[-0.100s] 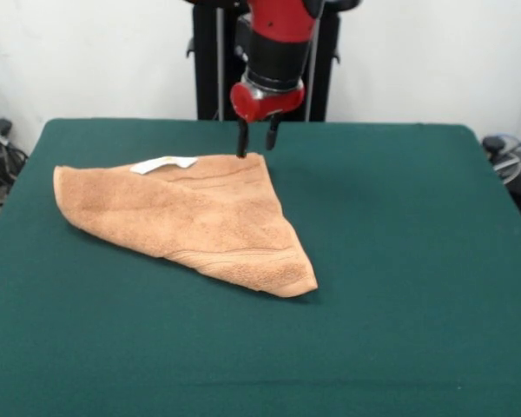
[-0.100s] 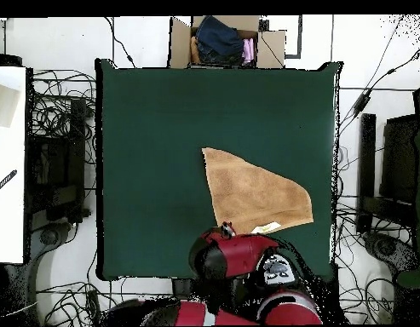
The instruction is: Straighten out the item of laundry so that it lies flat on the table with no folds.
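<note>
The item of laundry point(image 1: 200, 217) is an orange-tan towel folded into a rough triangle on the green table point(image 1: 399, 261), with a small white label point(image 1: 163, 163) at its far edge. In the overhead view the towel point(image 2: 251, 194) lies right of the table's point(image 2: 153, 153) middle, its label point(image 2: 266, 228) near the arm. My gripper point(image 1: 255, 144) hangs open just above the towel's far corner, one finger point(image 1: 241, 139) at the cloth's edge and the other beyond it. Nothing is held. From overhead the gripper's dark fingertips show just beyond the red arm point(image 2: 234, 255).
A cardboard box point(image 2: 221, 41) with clothes stands beyond the table's far edge in the overhead view. Cables and stands point(image 2: 55, 170) lie on the floor around the table. Green table surface shows on every side of the towel.
</note>
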You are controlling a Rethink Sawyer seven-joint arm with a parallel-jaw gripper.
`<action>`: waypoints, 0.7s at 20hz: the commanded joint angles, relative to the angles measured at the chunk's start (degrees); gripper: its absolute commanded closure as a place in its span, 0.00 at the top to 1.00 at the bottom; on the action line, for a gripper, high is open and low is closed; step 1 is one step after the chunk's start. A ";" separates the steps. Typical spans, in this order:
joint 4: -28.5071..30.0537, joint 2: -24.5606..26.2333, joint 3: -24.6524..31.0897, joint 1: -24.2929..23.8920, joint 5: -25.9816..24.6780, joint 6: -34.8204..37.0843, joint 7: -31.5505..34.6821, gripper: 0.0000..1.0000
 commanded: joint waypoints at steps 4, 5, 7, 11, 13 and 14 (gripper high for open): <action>-5.10 7.15 -0.85 0.04 1.48 -5.95 11.65 1.00; -5.07 7.16 -1.05 0.17 1.63 -6.15 11.61 1.00; -4.98 7.42 -1.29 0.15 1.81 -6.68 11.54 1.00; -4.77 7.85 -1.62 0.07 2.18 -7.57 11.71 1.00; -4.64 8.01 -2.21 0.59 2.49 -8.14 12.00 1.00; -4.60 8.06 -2.41 0.78 2.64 -8.32 12.12 1.00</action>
